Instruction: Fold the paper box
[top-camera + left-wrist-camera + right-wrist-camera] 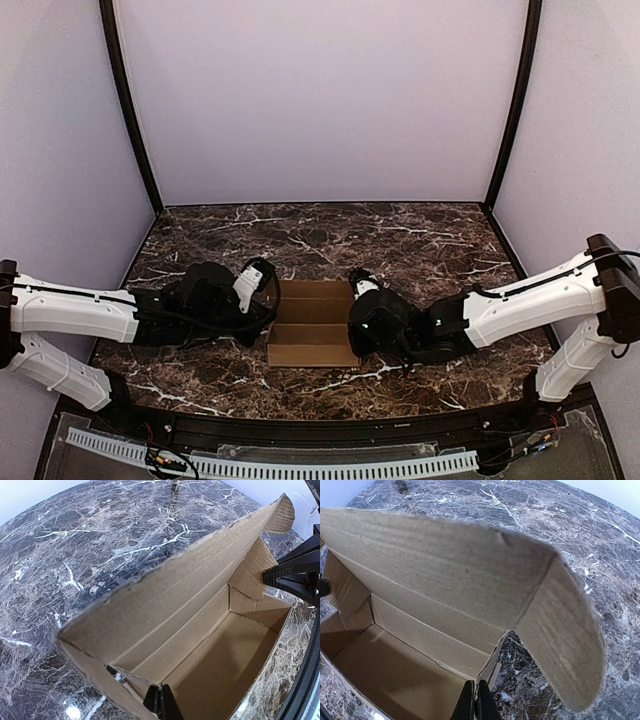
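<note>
The paper box (312, 340) is a brown cardboard tray standing open-topped on the marble table, between my two arms. Its long back flap (165, 595) stands up and leans away, with a rounded end tab (570, 645) hanging off the right end. My left gripper (270, 306) is shut on the box's left end wall, seen pinched at the bottom of the left wrist view (161, 703). My right gripper (352, 306) is shut on the right end wall (476, 703). Its black fingers (295, 575) show across the box in the left wrist view.
The dark marble table (400, 240) runs back to lavender walls with black corner posts (130, 110). A perforated white strip (300, 465) lies along the near edge below the arm bases.
</note>
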`<state>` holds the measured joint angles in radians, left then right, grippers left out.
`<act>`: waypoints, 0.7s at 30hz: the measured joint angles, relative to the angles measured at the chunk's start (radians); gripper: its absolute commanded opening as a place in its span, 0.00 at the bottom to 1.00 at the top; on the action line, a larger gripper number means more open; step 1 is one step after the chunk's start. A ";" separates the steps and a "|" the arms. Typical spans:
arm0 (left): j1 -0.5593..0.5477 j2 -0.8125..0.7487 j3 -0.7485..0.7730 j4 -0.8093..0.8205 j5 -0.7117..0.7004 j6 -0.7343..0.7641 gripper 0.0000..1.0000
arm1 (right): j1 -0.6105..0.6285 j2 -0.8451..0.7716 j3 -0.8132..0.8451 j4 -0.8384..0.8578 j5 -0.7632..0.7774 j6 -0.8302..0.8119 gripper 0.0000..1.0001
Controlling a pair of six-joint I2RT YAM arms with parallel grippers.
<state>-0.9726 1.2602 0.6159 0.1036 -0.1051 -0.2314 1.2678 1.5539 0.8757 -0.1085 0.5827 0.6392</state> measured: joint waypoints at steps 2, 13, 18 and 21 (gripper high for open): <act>-0.003 0.000 -0.001 -0.001 0.000 -0.001 0.00 | 0.007 0.000 -0.012 0.007 0.002 0.010 0.00; -0.012 0.000 -0.016 0.000 -0.005 -0.009 0.00 | 0.022 -0.018 -0.061 0.055 0.010 0.069 0.27; -0.022 0.000 -0.016 0.000 -0.005 -0.009 0.00 | 0.030 -0.055 -0.063 0.037 0.012 0.061 0.40; -0.028 0.000 -0.017 0.000 -0.011 -0.011 0.00 | 0.031 -0.098 -0.063 0.029 0.019 0.051 0.46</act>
<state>-1.0008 1.2602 0.5991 0.1036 -0.1165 -0.2420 1.2984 1.4563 0.8127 -0.0795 0.6018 0.6899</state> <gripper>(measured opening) 0.006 0.405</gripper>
